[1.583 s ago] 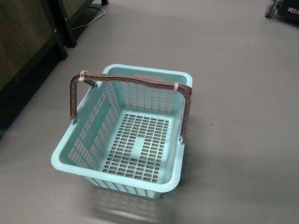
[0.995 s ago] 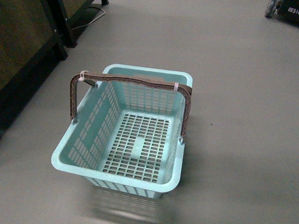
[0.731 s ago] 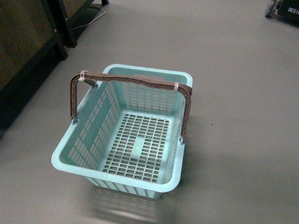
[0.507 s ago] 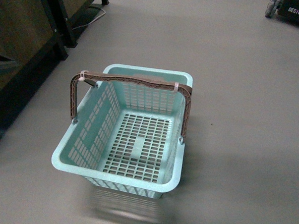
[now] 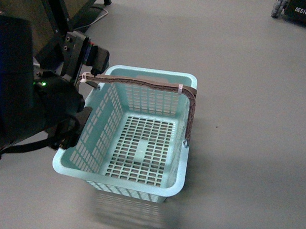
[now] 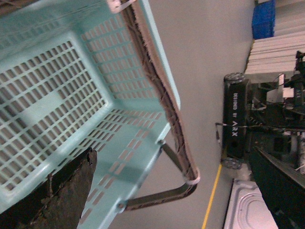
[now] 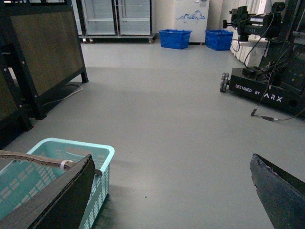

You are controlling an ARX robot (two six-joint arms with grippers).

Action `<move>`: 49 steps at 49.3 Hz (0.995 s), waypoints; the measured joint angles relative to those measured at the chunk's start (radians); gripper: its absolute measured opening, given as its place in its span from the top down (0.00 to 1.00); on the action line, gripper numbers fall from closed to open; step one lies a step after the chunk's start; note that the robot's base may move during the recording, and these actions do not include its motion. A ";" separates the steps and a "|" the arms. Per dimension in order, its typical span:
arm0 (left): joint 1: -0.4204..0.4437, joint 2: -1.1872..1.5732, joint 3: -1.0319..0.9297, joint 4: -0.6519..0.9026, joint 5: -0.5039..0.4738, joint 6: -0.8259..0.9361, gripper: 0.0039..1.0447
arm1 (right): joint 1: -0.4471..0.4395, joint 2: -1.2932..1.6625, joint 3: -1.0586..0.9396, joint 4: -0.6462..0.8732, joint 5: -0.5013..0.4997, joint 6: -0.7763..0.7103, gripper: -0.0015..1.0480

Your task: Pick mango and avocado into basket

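The pale turquoise basket (image 5: 136, 140) stands empty on the grey floor, its brown handles upright. My left arm (image 5: 41, 109) hangs over the basket's left rim. In the left wrist view my left gripper (image 6: 176, 191) is open, with the basket's lattice floor (image 6: 52, 100) and a handle (image 6: 167, 119) close in front of it. My right gripper (image 7: 171, 191) is open above bare floor, the basket's corner (image 7: 102, 152) beside one finger (image 7: 62, 195). It is outside the front view. Mango and avocado are out of view.
Dark cabinet legs (image 5: 62, 22) and a cable stand at the far left. A black wheeled ARX base (image 7: 267, 90) sits to the right, also showing as a wheel (image 5: 279, 3). Blue crates (image 7: 174, 38) and fridges line the far wall. A yellow floor line (image 6: 212, 200) runs nearby.
My left arm has come into the front view from the left and now covers the basket's left rim. The basket has stayed put.
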 joint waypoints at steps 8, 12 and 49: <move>0.004 0.107 0.133 -0.011 0.008 -0.051 0.07 | 0.000 0.000 0.000 0.000 0.000 0.000 0.07; 0.003 0.192 0.242 -0.054 0.011 -0.079 0.07 | 0.000 0.000 0.000 0.000 0.000 0.000 0.07; 0.008 0.559 0.652 0.316 0.087 -0.209 0.66 | 0.000 0.000 0.000 0.000 0.000 0.000 0.07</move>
